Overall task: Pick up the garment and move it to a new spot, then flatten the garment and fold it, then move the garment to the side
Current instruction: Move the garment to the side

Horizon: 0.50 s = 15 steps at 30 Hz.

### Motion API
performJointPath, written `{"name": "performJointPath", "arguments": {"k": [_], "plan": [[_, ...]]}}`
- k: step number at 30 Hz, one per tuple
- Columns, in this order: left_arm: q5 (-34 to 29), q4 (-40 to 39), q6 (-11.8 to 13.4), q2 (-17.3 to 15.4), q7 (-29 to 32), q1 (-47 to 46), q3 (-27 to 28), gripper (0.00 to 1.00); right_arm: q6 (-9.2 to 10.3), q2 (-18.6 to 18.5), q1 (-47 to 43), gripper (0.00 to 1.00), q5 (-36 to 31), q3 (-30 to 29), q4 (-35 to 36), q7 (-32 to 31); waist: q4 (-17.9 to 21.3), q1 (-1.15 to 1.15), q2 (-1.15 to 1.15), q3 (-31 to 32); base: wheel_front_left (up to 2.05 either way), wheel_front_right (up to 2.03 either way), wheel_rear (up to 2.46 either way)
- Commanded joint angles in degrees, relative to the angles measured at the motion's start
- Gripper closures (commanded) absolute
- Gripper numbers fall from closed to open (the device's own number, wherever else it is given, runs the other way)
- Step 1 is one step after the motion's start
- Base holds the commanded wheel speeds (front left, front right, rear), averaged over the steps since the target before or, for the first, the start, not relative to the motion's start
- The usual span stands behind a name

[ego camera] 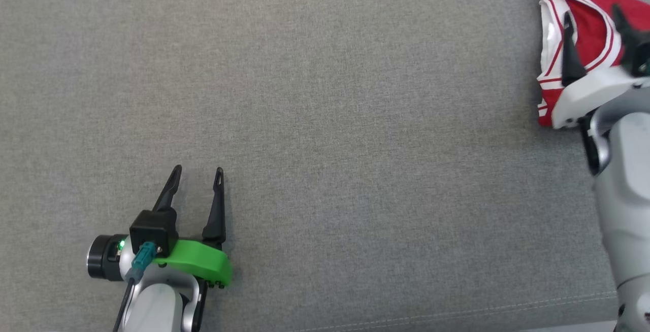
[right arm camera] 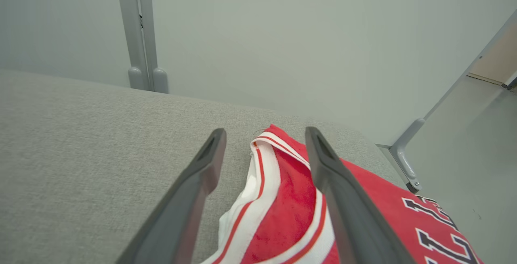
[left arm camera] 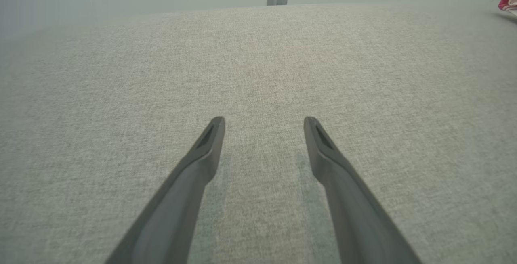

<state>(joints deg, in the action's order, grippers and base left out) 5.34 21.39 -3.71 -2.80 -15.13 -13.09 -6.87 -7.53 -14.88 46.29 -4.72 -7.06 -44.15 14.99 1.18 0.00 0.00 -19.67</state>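
The garment (ego camera: 589,32) is a red jersey with white and red trim, lying folded at the far right of the grey surface; the right wrist view shows its trimmed edge and dark lettering (right arm camera: 291,211). My right gripper (ego camera: 594,17) hovers over it, open, fingers apart with nothing pinched between them (right arm camera: 264,135). My left gripper (ego camera: 198,172) rests open at the lower left, far from the jersey, over bare fabric (left arm camera: 262,120). A sliver of the garment (left arm camera: 509,1) shows at the top right edge of the left wrist view.
The grey upholstered surface (ego camera: 325,93) spreads wide to the left of the jersey. A seam (ego camera: 457,314) runs near its front edge. Behind it stand a pale wall and a grey metal post (right arm camera: 141,34); an angled metal frame (right arm camera: 408,159) sits at the surface's right end.
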Motion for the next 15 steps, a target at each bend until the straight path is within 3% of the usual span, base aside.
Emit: {"name": "performJointPath", "arguments": {"k": [1, 8, 15], "plan": [[-0.4, -0.1, 0.7, -0.2, 0.0, 1.0, 0.5, 0.0, 0.1, 1.3, -2.9, 0.0, 1.5, 2.0, 2.2, 0.2, 0.3, 0.0, 0.0, 3.0, 0.0, 0.0, 0.0], [0.6, 0.4, 2.2, -0.2, 0.0, 3.5, 3.0, 0.0, 0.1, 6.7, -14.1, 0.0, 8.5, 9.5, 8.6, 0.2, 0.1, 0.0, 0.0, 8.7, 0.0, 0.0, 0.0], [1.1, 1.4, 2.7, -0.2, 0.0, 6.8, 4.6, 0.0, 0.1, 9.4, -24.0, 0.0, 11.0, 10.0, 11.0, 0.2, -1.1, 0.0, 0.0, 13.9, 0.0, 0.0, 0.0]]}}
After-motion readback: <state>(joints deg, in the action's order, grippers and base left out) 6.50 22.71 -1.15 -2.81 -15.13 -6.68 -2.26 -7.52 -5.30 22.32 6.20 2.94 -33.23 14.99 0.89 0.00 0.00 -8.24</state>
